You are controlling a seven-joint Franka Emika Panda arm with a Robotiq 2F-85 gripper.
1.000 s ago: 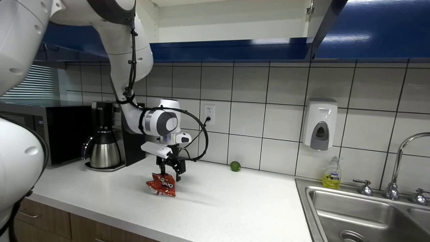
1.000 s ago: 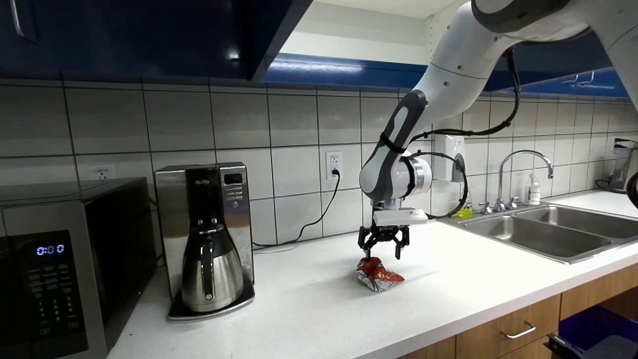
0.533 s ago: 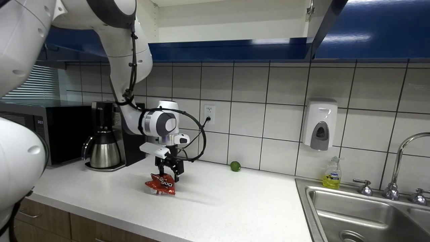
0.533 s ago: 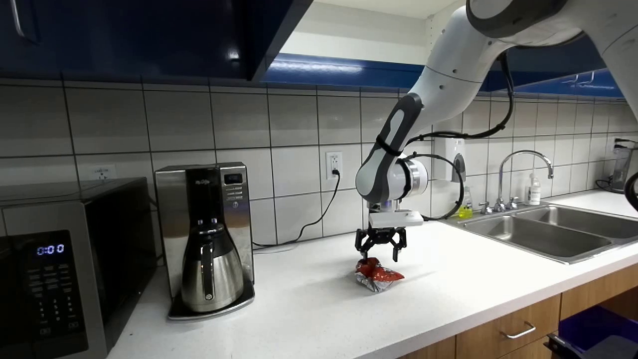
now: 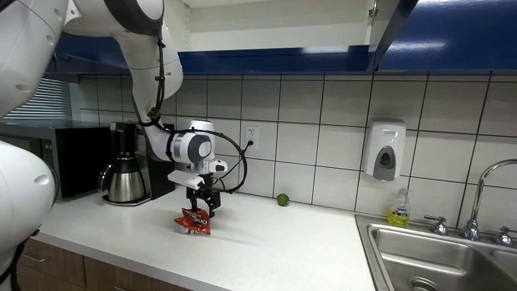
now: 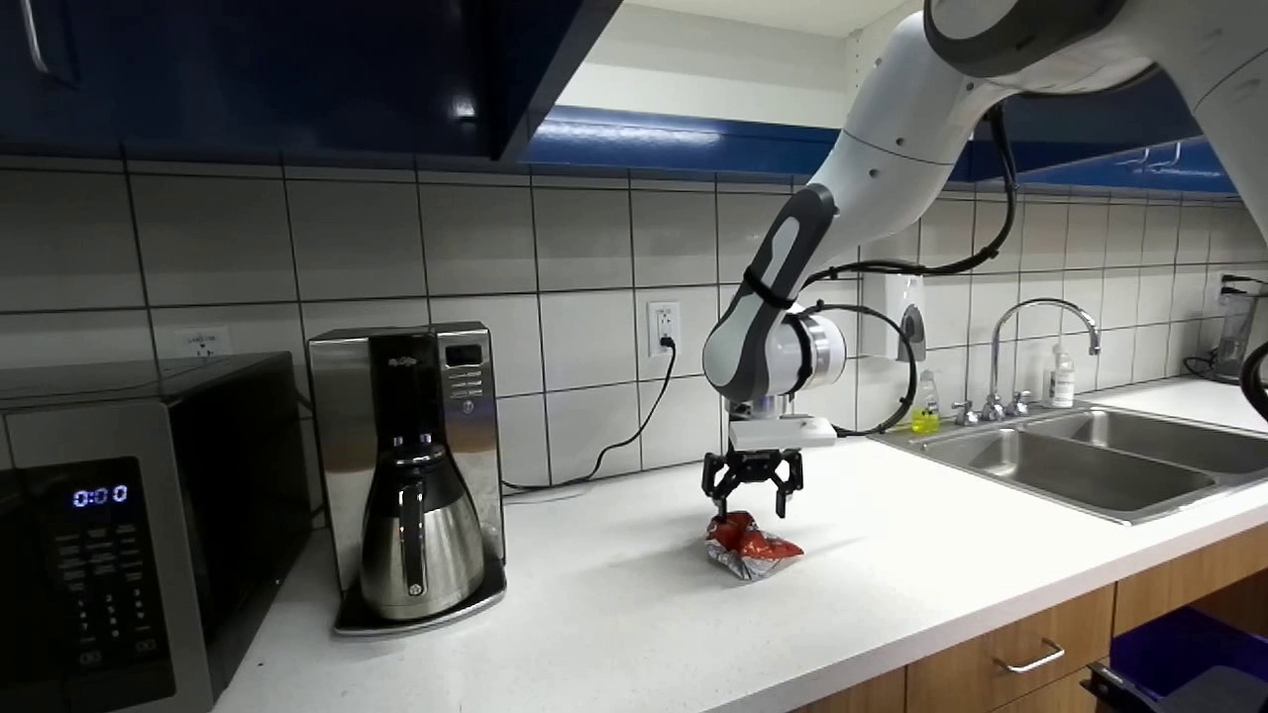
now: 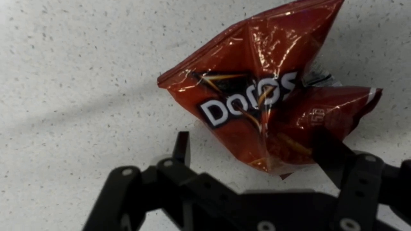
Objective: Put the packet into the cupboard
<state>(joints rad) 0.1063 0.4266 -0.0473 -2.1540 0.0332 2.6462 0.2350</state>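
Note:
The packet, a crumpled red Doritos bag, lies on the counter in both exterior views (image 5: 194,222) (image 6: 755,548) and fills the upper right of the wrist view (image 7: 231,134). My gripper (image 5: 203,211) points down just over the packet, fingers spread, as it also shows in an exterior view (image 6: 751,513). In the wrist view the gripper (image 7: 252,134) has one finger beside the packet over bare counter and the other overlapping its lower right part; whether that finger touches it I cannot tell. The cupboard (image 5: 278,60) is open overhead and shows in an exterior view too (image 6: 684,129).
A coffee maker (image 6: 406,475) and a microwave (image 6: 99,535) stand on the counter (image 5: 262,250). A green lime (image 5: 283,199) lies by the tiled wall. A sink (image 5: 428,242) and a soap bottle (image 5: 399,210) are at the far end. A cupboard door (image 5: 448,36) sticks out.
The gripper has shifted slightly, toward the coffee maker. The packet has moved only a hair on the counter. The fingers stay spread.

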